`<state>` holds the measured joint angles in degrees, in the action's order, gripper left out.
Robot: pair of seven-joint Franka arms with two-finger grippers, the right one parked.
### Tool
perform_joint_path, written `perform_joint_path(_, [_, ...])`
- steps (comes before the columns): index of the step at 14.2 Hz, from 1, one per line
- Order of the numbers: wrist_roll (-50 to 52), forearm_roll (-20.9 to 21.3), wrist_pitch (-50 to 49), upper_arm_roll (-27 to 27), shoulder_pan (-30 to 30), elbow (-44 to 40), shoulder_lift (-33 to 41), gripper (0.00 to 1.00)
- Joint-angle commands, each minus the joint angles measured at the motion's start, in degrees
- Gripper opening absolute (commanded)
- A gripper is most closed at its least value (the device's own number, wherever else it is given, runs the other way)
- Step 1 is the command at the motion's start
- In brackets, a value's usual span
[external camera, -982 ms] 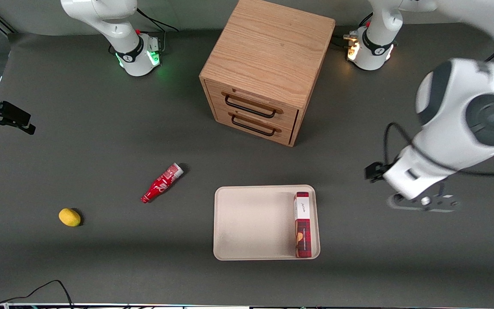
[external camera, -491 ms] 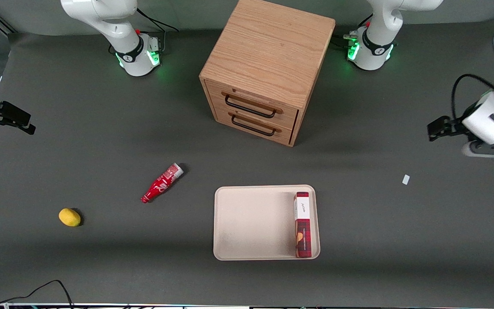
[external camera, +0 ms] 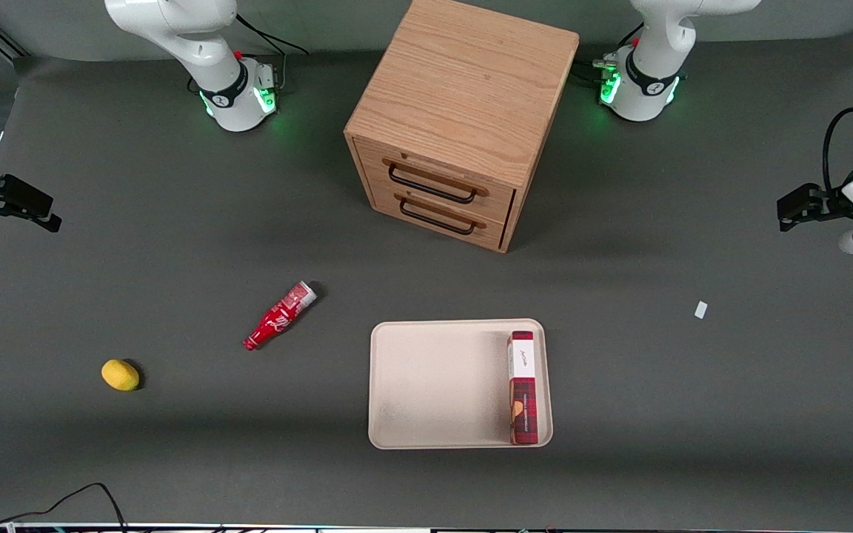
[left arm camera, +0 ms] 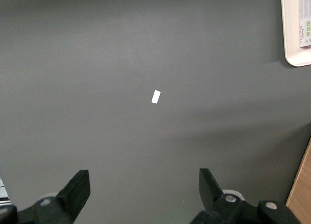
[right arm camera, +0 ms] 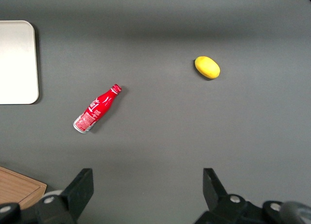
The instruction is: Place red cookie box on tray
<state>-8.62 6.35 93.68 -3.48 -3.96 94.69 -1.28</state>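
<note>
Box [external camera: 522, 388] and tray [external camera: 434, 385] are together now: the red cookie box lies flat inside the tray, along the rim on the working arm's side, white end panel pointing toward the cabinet [external camera: 462, 122]. It rests wholly within the raised rim and nothing touches it, so I judge the placing done. Lying lengthwise against that edge, with the low rim beside it, it looks settled and unlikely to slide.

My hand [left arm camera: 145, 197] is well apart from all of that, up over bare bench [external camera: 693, 414] toward the working arm's end, fingers [left arm camera: 77, 189] spread wide with nothing between them. I hold it open and high because there is nothing left to carry, and keeping clear of the tray means I cannot nudge the box by accident. Under my wrist I see the grey surface, a small white scrap [left arm camera: 156, 96] lying on it, part of the wooden cabinet, and one corner of the tray with the box's end just showing.

The red soda bottle [external camera: 281, 315] lies on its side on the bench, toward the parked arm's end from the tray, and the lemon [external camera: 121, 374] farther that way again. Neither belongs to this job, so I leave both where they lie.
</note>
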Motion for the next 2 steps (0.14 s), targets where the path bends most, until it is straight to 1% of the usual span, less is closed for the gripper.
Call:
perform_joint_path(1, [-0.25,0.77,-2.18,0.58,0.36,-2.32,-1.00,1.00])
perform_joint_path(2, [-0.25,0.77,-2.18,0.58,0.36,-2.23,-1.00,1.00])
